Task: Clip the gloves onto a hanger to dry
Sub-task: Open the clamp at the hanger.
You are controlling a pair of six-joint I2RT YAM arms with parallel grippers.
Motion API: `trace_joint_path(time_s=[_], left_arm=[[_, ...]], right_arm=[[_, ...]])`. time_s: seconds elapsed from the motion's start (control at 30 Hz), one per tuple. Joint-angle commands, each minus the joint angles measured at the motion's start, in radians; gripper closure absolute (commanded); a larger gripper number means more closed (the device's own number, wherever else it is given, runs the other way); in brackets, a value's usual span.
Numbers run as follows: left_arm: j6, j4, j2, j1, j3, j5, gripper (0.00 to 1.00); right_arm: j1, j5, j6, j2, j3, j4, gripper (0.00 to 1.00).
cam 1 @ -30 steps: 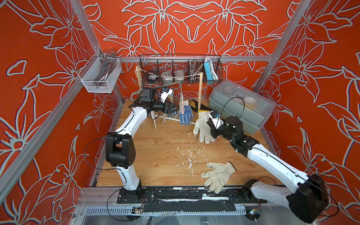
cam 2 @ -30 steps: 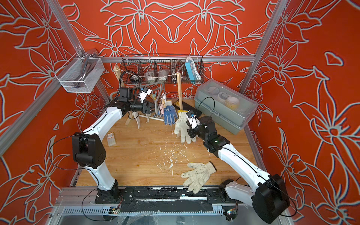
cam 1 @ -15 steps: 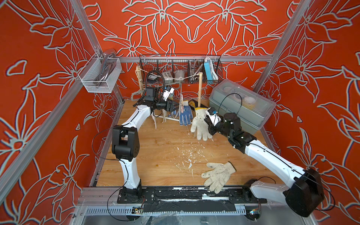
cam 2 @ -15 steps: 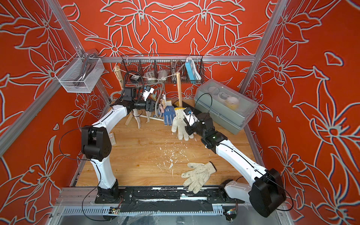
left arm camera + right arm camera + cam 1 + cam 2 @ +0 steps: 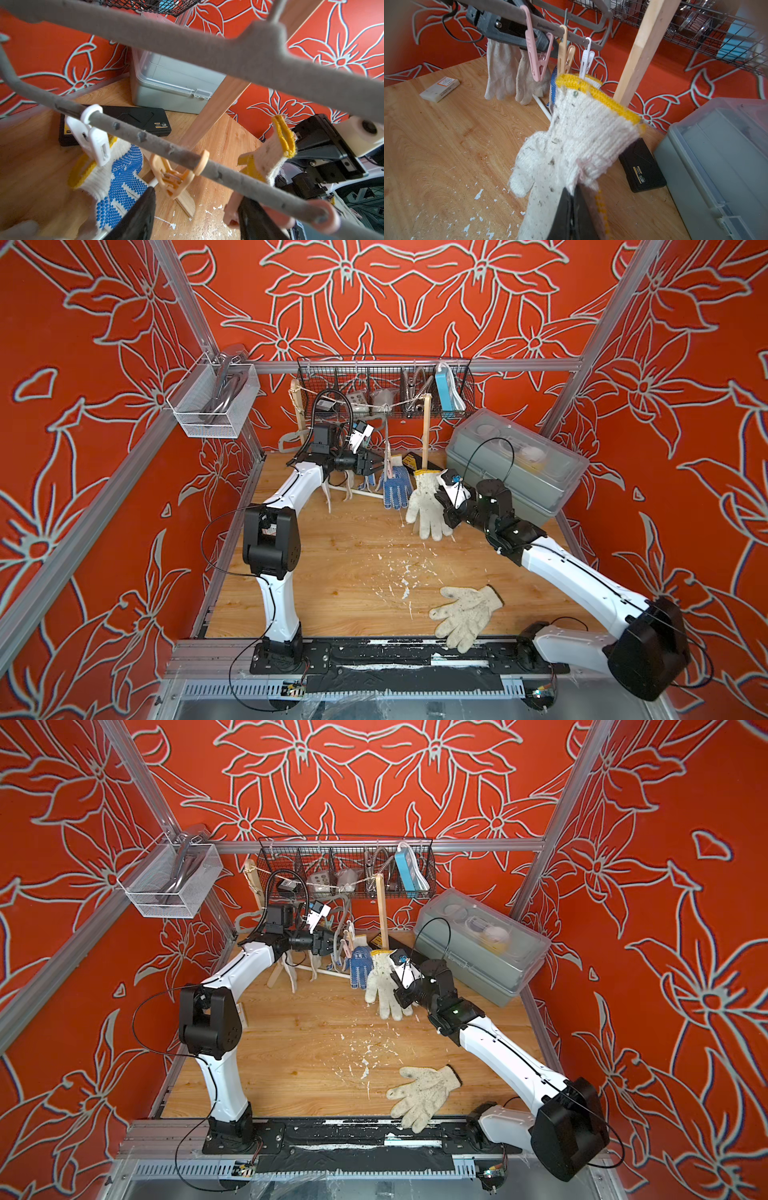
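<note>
A grey hanger [image 5: 145, 137] hangs at the back of the table. A white clip [image 5: 91, 135] on it holds a blue-dotted glove [image 5: 397, 489] by its yellow cuff. Two plain gloves [image 5: 502, 72] hang behind my left gripper [image 5: 372, 464]. That gripper is open at the hanger bar, with a pink clip [image 5: 230, 209] between its fingers, against one of them. An orange clip [image 5: 172, 178] beside it is empty. My right gripper [image 5: 574, 207] is shut on a soiled yellow-cuffed glove [image 5: 581, 135], held with its cuff just below the clips. Another glove [image 5: 465, 616] lies flat near the front edge.
A grey lidded box [image 5: 515, 464] stands at the back right, with a black case [image 5: 641, 166] to the left of it. A wooden post [image 5: 424, 435] rises beside the hanger under a wire basket [image 5: 386, 385]. A small white box [image 5: 440, 88] and white flakes [image 5: 399, 572] lie on the table.
My right gripper has carried its glove a little back and left toward the hanger. The left arm has shifted in at the bar and its jaws have narrowed slightly.
</note>
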Motion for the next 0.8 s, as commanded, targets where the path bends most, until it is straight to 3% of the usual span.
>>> trace_joint_path(time_s=[0.0,0.23,0.37,0.57,0.77], left_arm=[[0.053,-0.054,-0.065,0.02,-0.02,0.035,0.39],[0.18,-0.247,-0.138,0.037,-0.04,0.067,0.38],[0.193,-0.282,-0.171,0.076,-0.066,0.092,0.38],[0.315,-0.488,-0.151,0.093,-0.003,0.089,0.39],[0.238,-0.372,-0.105,0.096,0.008,0.029,0.4]], right_arm=[[0.006,0.022,-0.018,-0.003,0.018,-0.019,1.0],[0.004,0.018,-0.022,0.015,0.018,-0.02,1.0],[0.004,0.004,-0.021,0.02,0.022,-0.015,1.0],[0.004,-0.002,-0.046,0.033,0.024,-0.009,1.0],[0.006,-0.007,-0.068,0.047,0.041,-0.009,1.0]])
